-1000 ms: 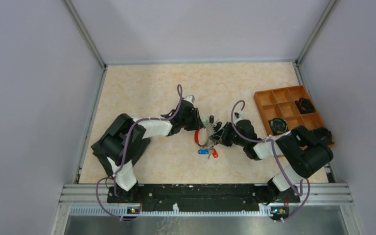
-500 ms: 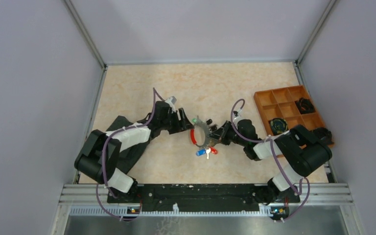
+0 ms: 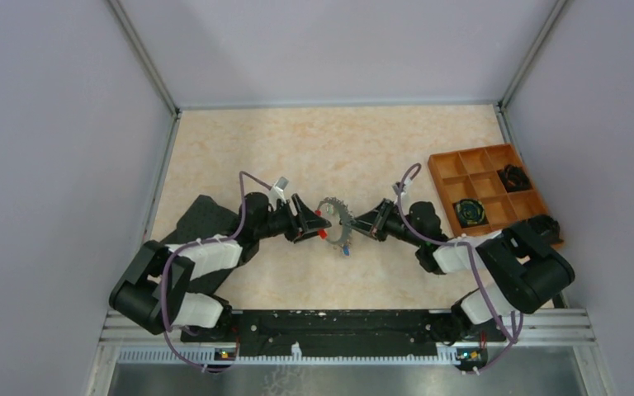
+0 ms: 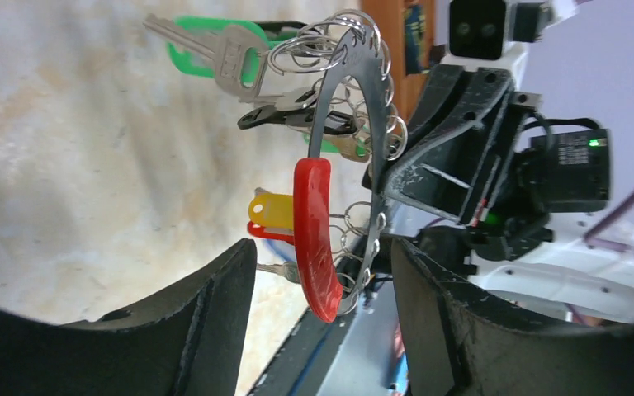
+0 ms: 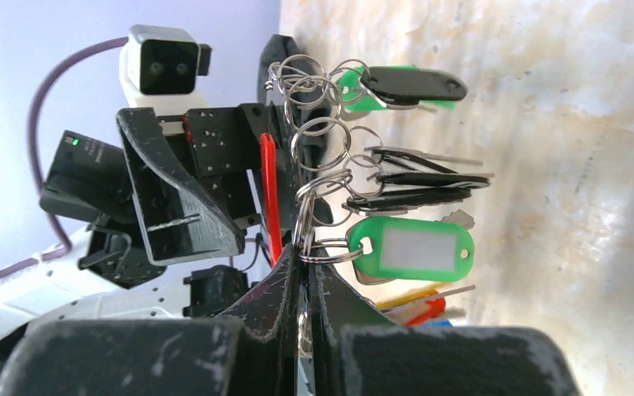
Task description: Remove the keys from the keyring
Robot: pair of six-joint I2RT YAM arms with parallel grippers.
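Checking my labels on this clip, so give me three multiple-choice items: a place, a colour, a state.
1. Where on the table is the orange tray? A left side B centre C right side
2. The sleeve on the keyring is: A red B blue C yellow
3. The right claw is: A wide open B shut on the keyring C out of view
Answers: C, the top view shows it at the right edge; A, red in both wrist views; B, its jaws pinch the ring.

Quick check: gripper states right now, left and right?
Left gripper: open, fingers either side of the red-sleeved thin grey metal keyring.
Right gripper: shut on that keyring.
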